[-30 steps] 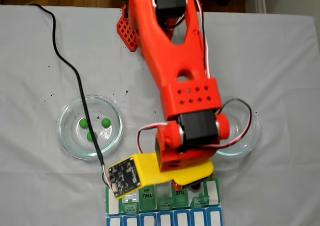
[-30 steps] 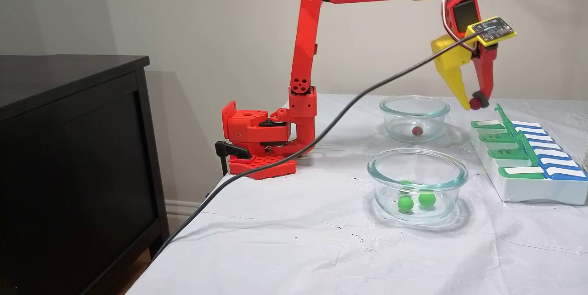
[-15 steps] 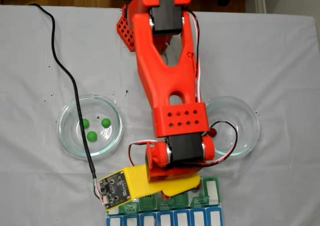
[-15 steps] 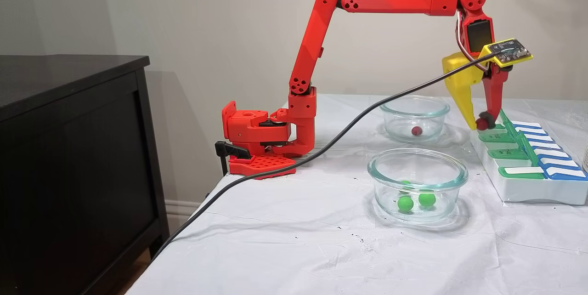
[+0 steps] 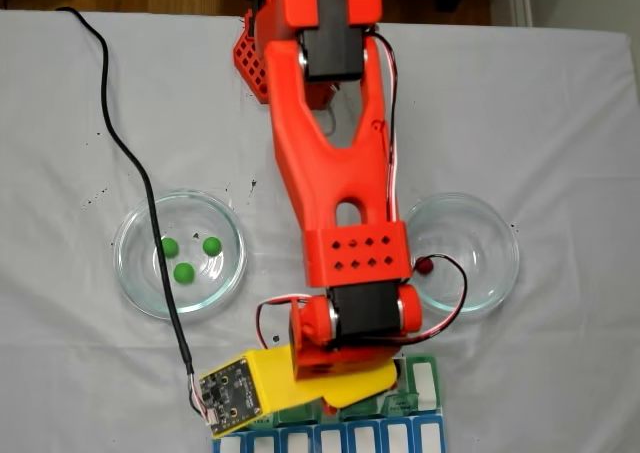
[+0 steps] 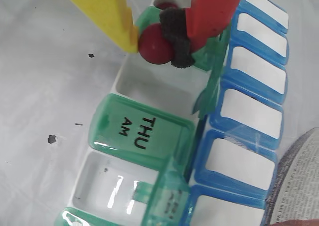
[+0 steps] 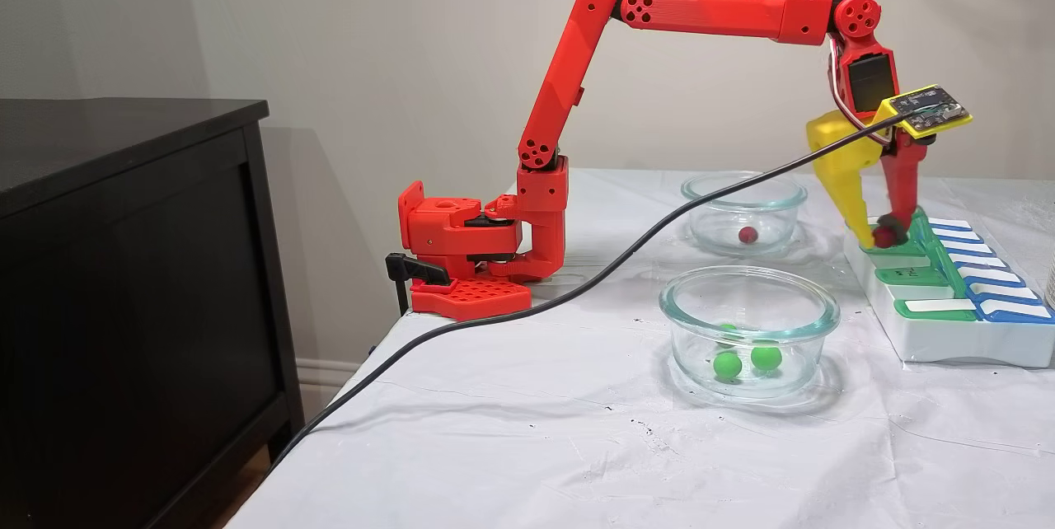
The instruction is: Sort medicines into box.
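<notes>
In the side fixed view a glass bowl (image 7: 748,331) at about four o'clock holds green balls (image 7: 727,364). A second bowl (image 7: 743,212) behind it holds one red ball (image 7: 747,234). At three o'clock the gripper (image 7: 879,237) clamps another red ball (image 6: 155,43) between its yellow and red fingers, low over an open compartment of the pill box (image 6: 149,86). Another red ball (image 6: 167,6) seems to lie in the next compartment.
</notes>
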Motion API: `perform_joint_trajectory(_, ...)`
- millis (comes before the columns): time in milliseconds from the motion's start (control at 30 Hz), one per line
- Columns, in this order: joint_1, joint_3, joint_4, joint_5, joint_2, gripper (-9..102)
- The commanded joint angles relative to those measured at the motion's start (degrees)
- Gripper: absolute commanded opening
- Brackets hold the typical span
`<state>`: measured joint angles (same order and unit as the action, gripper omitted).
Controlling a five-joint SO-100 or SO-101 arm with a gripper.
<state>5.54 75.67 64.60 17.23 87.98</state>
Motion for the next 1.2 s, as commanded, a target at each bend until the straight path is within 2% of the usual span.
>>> perform_joint_trajectory(0,-1.3,-5.0,-2.9,0.4,1.7,0)
perform_joint_trajectory(133,-0.9,-3.7,-4.1,3.0,1.5,0)
perform_joint_trajectory(267,-0.4,-2.6,-4.9,4.0,0.9,5)
perform_joint_trajectory(400,0.1,-2.6,-3.8,4.0,0.6,18)
perform_joint_trajectory(533,0.3,-2.1,-3.2,4.1,1.5,22)
perform_joint_trajectory(667,0.8,-1.5,-1.7,5.0,2.9,30)
perform_joint_trajectory(733,1.5,-1.9,0.6,6.4,4.1,28)
perform_joint_trajectory(833,4.0,-4.0,6.5,12.7,7.0,9)
perform_joint_trajectory(967,7.0,-8.0,13.4,19.3,9.9,1)
perform_joint_trajectory(1167,14.6,-2.1,13.6,22.9,18.4,0)
